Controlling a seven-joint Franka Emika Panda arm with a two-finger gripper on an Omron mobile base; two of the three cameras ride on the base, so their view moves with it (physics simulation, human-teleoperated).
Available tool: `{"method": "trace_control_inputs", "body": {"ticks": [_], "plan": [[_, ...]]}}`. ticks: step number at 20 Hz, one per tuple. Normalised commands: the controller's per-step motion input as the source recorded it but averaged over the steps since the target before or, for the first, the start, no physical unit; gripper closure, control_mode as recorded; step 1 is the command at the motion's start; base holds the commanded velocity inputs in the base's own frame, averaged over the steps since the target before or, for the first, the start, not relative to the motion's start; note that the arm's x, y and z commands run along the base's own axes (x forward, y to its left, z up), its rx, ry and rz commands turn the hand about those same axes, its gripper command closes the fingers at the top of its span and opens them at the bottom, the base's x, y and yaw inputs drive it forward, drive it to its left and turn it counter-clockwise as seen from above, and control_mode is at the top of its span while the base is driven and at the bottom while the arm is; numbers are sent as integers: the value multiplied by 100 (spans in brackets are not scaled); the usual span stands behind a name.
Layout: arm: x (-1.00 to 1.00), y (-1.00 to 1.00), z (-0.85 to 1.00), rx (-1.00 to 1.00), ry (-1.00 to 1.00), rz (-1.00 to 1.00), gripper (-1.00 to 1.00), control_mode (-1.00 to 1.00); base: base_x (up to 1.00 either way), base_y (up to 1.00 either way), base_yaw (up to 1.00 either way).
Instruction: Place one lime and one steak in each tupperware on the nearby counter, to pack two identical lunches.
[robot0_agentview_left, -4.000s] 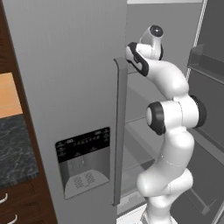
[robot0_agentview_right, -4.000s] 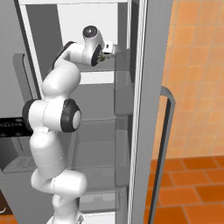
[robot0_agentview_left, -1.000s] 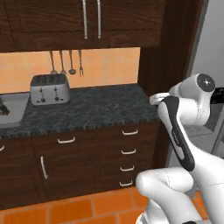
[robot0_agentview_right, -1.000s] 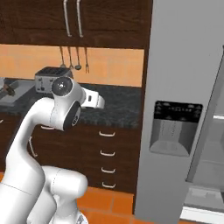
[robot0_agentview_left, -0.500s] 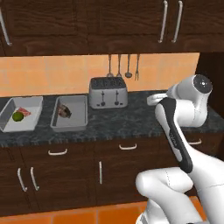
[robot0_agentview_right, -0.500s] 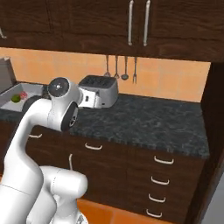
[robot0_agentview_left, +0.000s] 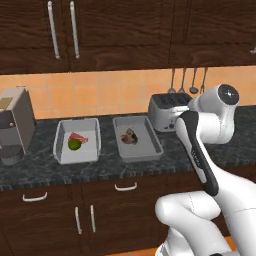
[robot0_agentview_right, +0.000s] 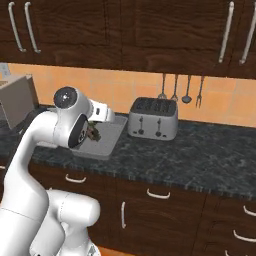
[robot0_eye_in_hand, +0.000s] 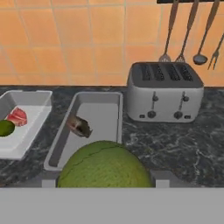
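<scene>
The claw is pinching a lime: in the hand view the green fruit sits right at the bottom, between the finger positions. Its skin is dull olive green, slightly mottled, with a thin dark seam curving over the top. The finger tips themselves show on either side of it.

Ahead of the claw and below it lies the counter, a dark grey-black speckled stone top. In the left base view it runs over dark brown cabinets with curved silver handles.

Just beyond the held lime is a shallow rectangular grey tupperware, open, with one small brown steak lying near its middle. To the left of that, a little apart, sits a second tupperware of the same kind. It holds a red-and-white steak and, touching it, another lime, partly cut off by the picture edge. The left base view shows this pair more fully, the lime in front of the steak.

To the right of the claw, past the nearer tupperware, stands a silver four-slot toaster against the orange tiled wall. Metal utensils hang on the wall above it.

In the left base view a grey coffee machine stands at the far left end of the counter, well apart from the claw.
</scene>
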Motion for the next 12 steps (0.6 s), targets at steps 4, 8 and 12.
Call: {"method": "trace_control_inputs", "body": {"ticks": [4, 8, 12], "plan": [[0, 0, 0, 0, 0, 0, 100, 100, 44, 96, -21], [0, 0, 0, 0, 0, 0, 100, 100, 40, 35, -14], [19, -11, -37, -3, 18, -7, 100, -100, 1, 0, -3]]}}
